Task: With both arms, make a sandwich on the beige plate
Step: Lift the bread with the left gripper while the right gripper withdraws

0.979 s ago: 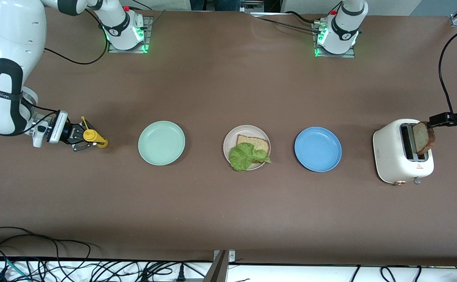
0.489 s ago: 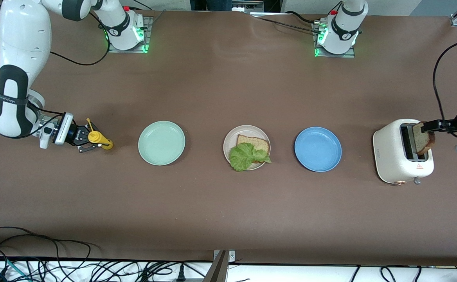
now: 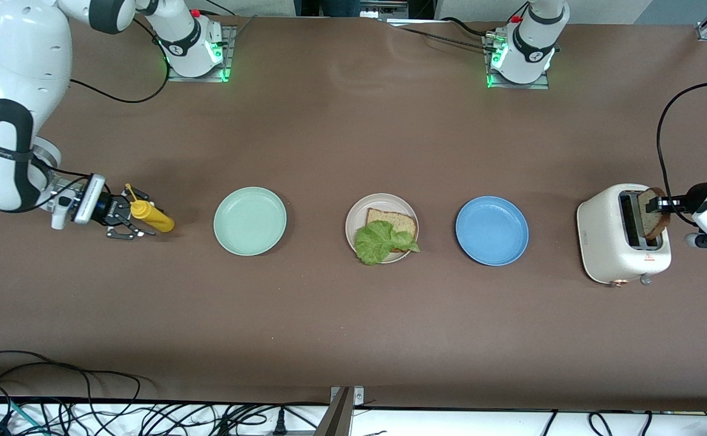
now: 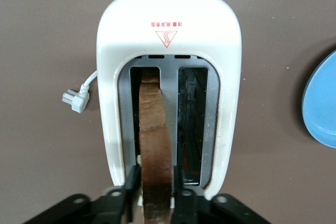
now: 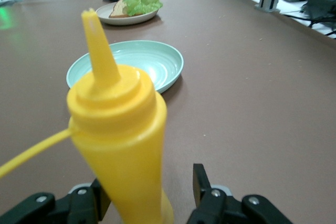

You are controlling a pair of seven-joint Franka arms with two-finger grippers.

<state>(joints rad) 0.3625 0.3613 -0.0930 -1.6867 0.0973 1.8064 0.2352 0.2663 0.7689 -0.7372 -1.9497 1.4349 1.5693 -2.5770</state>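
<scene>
Left gripper (image 4: 156,195) at the toaster (image 3: 623,235), by the left arm's end of the table. My fingers (image 4: 131,182) are closing on both faces of the second bread slice (image 4: 155,145), which stands on edge in one slot, top crust proud of it. Other slot empty.

Right gripper (image 5: 152,195) near the right arm's end of the table. Jaws stand apart around the yellow mustard bottle (image 5: 118,140): one finger against its side, the other clear of it. Bottle stands on the table, not clamped.

Beige plate (image 3: 353,215) mid-table, between the mint-green plate (image 3: 249,220) and the blue plate (image 3: 491,230). First slice (image 3: 393,221) lies flat on it; lettuce leaf (image 3: 381,241) on top, spilling over the rim toward the front edge.

Risks, as I judge them:
- Slice is porous, crumbly; grip would sit near one crust corner. Lifted askew, it could tear or scrape the slot wall and drag the toaster, which looks light.
- Bottle is tall, narrow-based, smooth plastic. Drawing my open fingers away crookedly could tip it.
- Leaf is ruffled, springy, off-centre. The top slice may rock or slide off it.

Textures: toaster glossy cream, rounded shell, loose plug (image 4: 73,99) lying beside it. Plates matte, shallow, raised rims. Table (image 3: 353,315) covering brown, dull.
</scene>
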